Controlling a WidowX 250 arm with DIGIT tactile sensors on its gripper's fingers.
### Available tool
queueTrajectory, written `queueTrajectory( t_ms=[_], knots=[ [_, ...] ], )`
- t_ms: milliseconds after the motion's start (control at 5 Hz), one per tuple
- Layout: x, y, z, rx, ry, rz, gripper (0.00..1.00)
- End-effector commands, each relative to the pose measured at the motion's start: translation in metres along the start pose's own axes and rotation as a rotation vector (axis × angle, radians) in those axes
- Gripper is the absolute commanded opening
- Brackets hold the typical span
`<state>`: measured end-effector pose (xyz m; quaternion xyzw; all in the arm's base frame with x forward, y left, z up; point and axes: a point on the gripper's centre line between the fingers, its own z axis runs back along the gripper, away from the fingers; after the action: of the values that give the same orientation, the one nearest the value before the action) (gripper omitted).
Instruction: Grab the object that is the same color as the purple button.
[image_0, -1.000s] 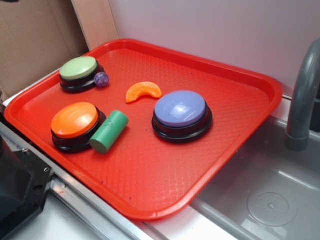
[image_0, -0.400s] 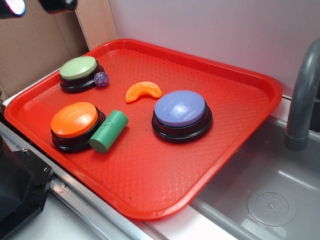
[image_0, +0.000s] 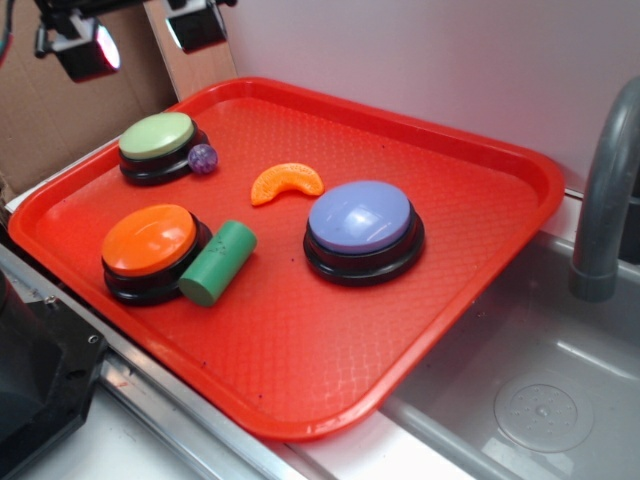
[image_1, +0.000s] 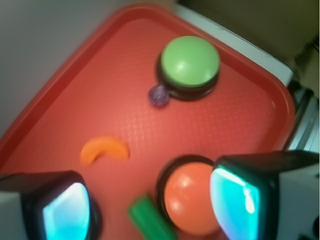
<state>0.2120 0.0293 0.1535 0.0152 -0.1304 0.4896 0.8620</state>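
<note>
Exterior: we see the gripper (image_0: 138, 40) high above the red tray's (image_0: 480, 160) far left corner, fingers spread and empty; the purple ball (image_0: 203, 158) sits touching the green button's (image_0: 157, 137) black base, round, so with no long axis or heading, well apart from the purple button (image_0: 360, 218). Wrist, blurred: we see the ball (image_1: 159, 94) against the green button (image_1: 190, 61), between and beyond both fingertips (image_1: 67, 212).

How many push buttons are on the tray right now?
3. The green button sits at the tray's far left, the orange button near the front-left edge, and the purple button near the middle. None looks hidden.
</note>
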Motion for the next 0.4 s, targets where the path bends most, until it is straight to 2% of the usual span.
queueTrajectory(
  t_ms=[0, 200],
  knots=[
    [0.035, -0.002, -0.047, 0.061, -0.131, 0.268, 1.0],
    [0.038, 0.004, -0.067, 0.101, -0.136, 0.331, 1.0]
  ],
)
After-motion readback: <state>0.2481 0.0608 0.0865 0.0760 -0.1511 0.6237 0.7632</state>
